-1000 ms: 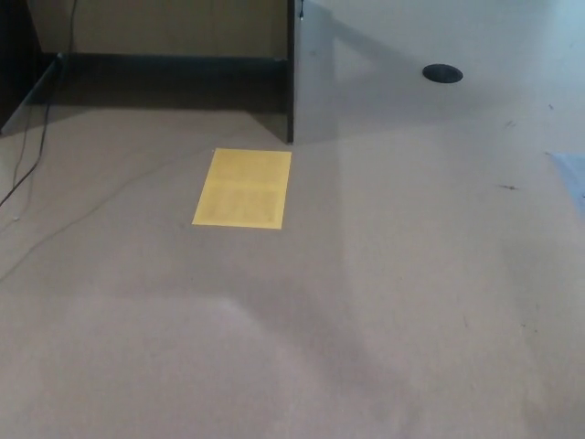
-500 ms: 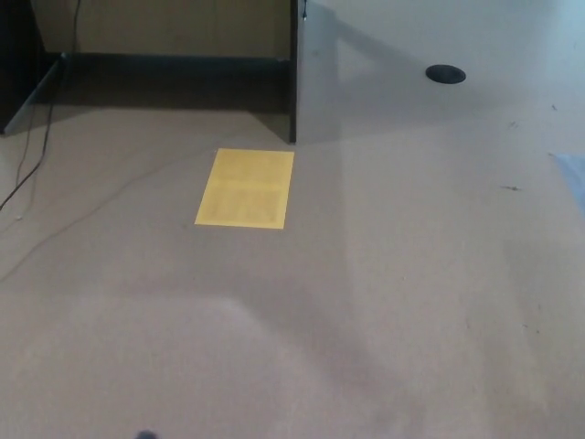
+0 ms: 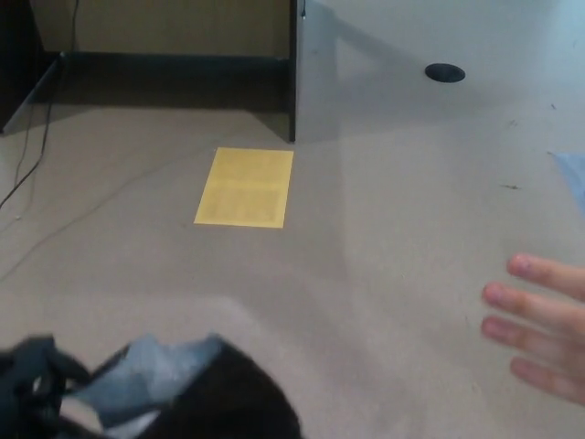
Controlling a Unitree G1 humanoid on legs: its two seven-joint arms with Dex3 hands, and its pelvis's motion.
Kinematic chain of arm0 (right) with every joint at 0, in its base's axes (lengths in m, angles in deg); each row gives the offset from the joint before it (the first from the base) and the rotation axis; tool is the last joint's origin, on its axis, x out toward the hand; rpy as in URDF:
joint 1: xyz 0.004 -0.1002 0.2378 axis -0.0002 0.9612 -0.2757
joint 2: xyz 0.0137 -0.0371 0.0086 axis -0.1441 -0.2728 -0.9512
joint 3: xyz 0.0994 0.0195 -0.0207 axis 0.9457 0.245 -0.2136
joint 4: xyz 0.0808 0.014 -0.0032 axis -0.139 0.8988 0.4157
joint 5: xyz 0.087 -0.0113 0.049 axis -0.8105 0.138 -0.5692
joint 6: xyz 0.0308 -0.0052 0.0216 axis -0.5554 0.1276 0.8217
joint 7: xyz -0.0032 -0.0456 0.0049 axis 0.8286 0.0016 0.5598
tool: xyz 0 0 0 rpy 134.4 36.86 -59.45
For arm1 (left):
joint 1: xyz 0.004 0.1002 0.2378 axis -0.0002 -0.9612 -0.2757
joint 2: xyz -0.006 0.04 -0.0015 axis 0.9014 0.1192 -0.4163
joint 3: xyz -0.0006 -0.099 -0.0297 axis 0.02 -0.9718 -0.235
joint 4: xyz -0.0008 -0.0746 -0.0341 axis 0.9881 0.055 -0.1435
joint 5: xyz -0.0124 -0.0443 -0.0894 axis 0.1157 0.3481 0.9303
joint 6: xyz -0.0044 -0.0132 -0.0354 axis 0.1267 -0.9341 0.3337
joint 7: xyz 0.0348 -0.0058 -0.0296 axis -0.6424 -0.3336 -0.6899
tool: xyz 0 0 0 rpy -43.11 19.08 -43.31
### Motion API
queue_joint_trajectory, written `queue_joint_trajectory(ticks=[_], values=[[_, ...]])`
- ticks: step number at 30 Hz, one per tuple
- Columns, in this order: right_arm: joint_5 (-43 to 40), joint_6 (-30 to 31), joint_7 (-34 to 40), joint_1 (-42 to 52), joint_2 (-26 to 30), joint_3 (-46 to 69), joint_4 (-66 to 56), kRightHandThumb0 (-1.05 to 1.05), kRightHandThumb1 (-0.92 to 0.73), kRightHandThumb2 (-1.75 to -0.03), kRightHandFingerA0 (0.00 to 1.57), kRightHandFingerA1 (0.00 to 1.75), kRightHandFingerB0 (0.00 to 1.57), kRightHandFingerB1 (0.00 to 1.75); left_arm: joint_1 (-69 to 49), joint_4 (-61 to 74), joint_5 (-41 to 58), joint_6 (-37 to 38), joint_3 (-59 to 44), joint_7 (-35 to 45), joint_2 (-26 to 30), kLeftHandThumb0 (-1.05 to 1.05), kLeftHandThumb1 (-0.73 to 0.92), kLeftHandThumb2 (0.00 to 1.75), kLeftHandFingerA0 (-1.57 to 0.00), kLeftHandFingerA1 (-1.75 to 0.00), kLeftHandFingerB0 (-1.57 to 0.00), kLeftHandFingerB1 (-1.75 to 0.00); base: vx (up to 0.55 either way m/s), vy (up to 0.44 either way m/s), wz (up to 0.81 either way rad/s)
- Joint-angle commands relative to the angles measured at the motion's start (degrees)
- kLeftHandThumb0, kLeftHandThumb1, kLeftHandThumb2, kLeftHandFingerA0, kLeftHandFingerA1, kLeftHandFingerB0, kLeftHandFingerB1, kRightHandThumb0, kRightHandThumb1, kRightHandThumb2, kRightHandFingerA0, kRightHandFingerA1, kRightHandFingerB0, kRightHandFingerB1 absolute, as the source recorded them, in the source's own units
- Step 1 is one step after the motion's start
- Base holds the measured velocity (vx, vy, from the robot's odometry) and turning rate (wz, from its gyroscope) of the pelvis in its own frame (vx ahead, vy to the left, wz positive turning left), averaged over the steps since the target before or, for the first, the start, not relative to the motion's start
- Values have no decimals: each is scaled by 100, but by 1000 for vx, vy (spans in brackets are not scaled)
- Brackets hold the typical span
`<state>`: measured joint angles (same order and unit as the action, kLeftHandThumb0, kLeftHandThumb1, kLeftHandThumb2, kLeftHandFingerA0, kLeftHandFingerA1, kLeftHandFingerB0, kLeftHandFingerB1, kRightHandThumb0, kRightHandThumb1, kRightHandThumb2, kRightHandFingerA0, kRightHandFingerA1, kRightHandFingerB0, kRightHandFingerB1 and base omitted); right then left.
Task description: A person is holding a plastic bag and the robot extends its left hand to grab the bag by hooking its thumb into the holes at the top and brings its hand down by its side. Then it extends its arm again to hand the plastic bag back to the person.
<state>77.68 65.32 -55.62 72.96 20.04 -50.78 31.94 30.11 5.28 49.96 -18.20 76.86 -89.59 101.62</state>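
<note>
My left hand (image 3: pixel 29 384) shows as a black, blurred shape at the bottom left corner. The plastic bag (image 3: pixel 155 373) hangs from it, pale grey-blue at the top with a dark lower part (image 3: pixel 233 407) reaching to the bottom edge. The hand looks shut on the bag's top; motion blur hides the thumb and the holes. A person's hand (image 3: pixel 539 325) comes in from the right edge with its fingers spread towards the bag, well apart from it. My right hand does not show.
A yellow sheet (image 3: pixel 244 187) lies on the beige table ahead. A dark partition edge (image 3: pixel 292 73) stands behind it, with a black round disc (image 3: pixel 444 72) at the far right. Cables (image 3: pixel 27 155) run along the left side.
My left hand with the bag has come up into the picture at the bottom left. The person's hand has entered from the right. The table has not shifted.
</note>
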Motion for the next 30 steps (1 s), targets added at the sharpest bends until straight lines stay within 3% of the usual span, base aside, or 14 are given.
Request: queue_joint_trajectory(ticks=[1, 2, 5, 6, 8, 9, 11, 12, 13, 18, 23, 24, 29, 30], values=[[-34, 53, 11, -89, 118, 53, 48, -43, -64, -63, 66, 47, 57, 41, 938, 650, 276, -677, -176, 850, -35, -5, 66, 87, -97, -168, -84, -136, 0, 0, 0], [-31, 49, 13, -102, 112, 52, 47, -41, -65, -62, 66, 46, 57, 41, 1140, 761, 190, -807, -135, 926, -91, -9, 68, 80, -91, -170, -80, -142, 0, 0, 0], [-34, 75, 28, -108, 111, 61, 22, -43, -65, -63, 65, 46, 56, 40, 1486, 1047, 125, -1036, -40, 1161, -266, -11, 68, 82, -89, -172, -78, -143, 0, 0, 0], [-27, 67, 46, -99, 122, 59, -5, -44, -66, -63, 65, 46, 55, 40, 1764, 1222, 105, -1200, 69, 1362, -427, -7, 54, 96, -123, -139, -93, -118, 0, 0, 0], [25, 91, 97, -131, 130, 24, -8, -41, -69, -59, 67, 44, 58, 38, 2234, 1326, 64, -1381, 241, 1590, -688, -5, 51, 98, -124, -135, -96, -112, 0, 0, 0], [28, 86, 102, -138, 127, 19, -13, -40, -70, -61, 67, 45, 59, 40, 2359, 1294, 60, -1408, 295, 1661, -747, -11, 69, 77, -92, -165, -81, -132, 0, 0, 0], [22, 84, 93, -160, 116, 17, -24, -40, -70, -61, 67, 44, 59, 40, 2646, 1204, 77, -1459, 429, 1833, -901, -13, 71, 75, -91, -166, -80, -132, 0, 0, 0], [14, 86, 77, -175, 110, 20, -27, -40, -70, -61, 67, 44, 59, 40, 2782, 1211, 91, -1528, 503, 1935, -1020, -15, 72, 76, -90, -165, -84, -121, 0, 0, 0], [-10, 58, 52, -186, 104, 37, -33, -39, -69, -61, 69, 46, 60, 40, 3012, 1342, 139, -1718, 645, 2156, -1285, -12, 72, 74, -80, -171, -74, -146, 0, 0, 0], [-128, 73, -21, -158, 92, 146, -87, -41, -65, -62, 65, 46, 58, 41, 3657, 1469, 71, -1942, 937, 2404, -1880, -10, 67, 88, -88, -173, -73, -145, 0, 0, 0], [-25, 113, 6, -252, 146, 92, -108, -44, -64, -64, 67, 47, 57, 41, 4313, 1441, -119, -2107, 1108, 2501, -2138, -13, 66, 89, -91, -174, -75, -146, 0, 0, 0], [4, 92, 13, -266, 155, 67, -98, -39, -69, -60, 70, 45, 61, 40, 4413, 1418, -181, -2051, 1136, 2460, -2109, -14, 66, 88, -93, -171, -78, -140, 0, 0, 0], [1, 12, -56, -326, 205, 48, -84, -39, -69, -61, 70, 46, 62, 41, 4699, 1495, -193, -2111, 1046, 2525, -1963, -15, 73, 73, -95, -174, -79, -142, 0, 0, 0], [-11, -42, -35, -289, 210, 53, -122, -38, -69, -60, 70, 47, 61, 41, 4766, 1567, -154, -2121, 980, 2613, -1879, -15, 74, 68, -97, -173, -85, -115, 0, 0, 0]])
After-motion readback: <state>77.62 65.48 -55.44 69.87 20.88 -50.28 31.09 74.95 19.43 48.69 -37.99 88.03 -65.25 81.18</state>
